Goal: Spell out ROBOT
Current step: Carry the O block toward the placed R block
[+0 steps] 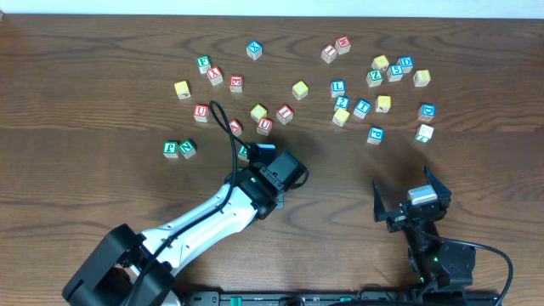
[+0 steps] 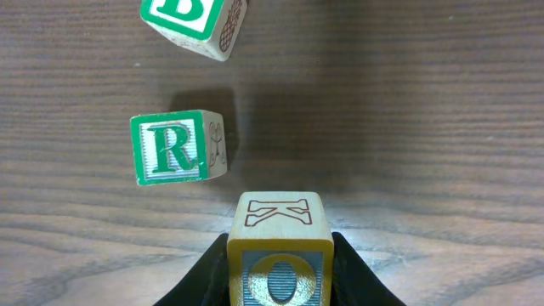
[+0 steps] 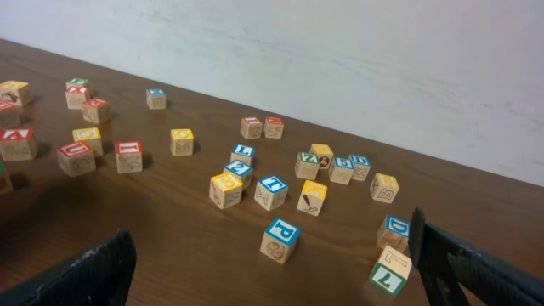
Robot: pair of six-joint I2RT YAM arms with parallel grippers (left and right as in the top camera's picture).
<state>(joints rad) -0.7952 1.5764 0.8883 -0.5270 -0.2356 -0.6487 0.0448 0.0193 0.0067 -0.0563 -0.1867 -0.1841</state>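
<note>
My left gripper (image 1: 262, 154) is shut on a yellow block with a blue-framed O face (image 2: 278, 246), held low at the table (image 2: 408, 127); the block's top shows a K. In the left wrist view (image 2: 278, 259) a green R block (image 2: 174, 151) stands just ahead and left of the O block, apart from it. A green B block (image 2: 191, 21) lies farther on, tilted. In the overhead view a green block (image 1: 244, 151) shows beside the left fingers, partly hidden. My right gripper (image 1: 408, 194) is open and empty near the front edge, as the right wrist view (image 3: 272, 280) also shows.
Several letter blocks lie scattered across the far half of the table. Two green blocks (image 1: 178, 149) sit left of my left gripper. A blue P block (image 3: 280, 240) and a green 7 block (image 3: 388, 274) are the nearest ones ahead of my right gripper.
</note>
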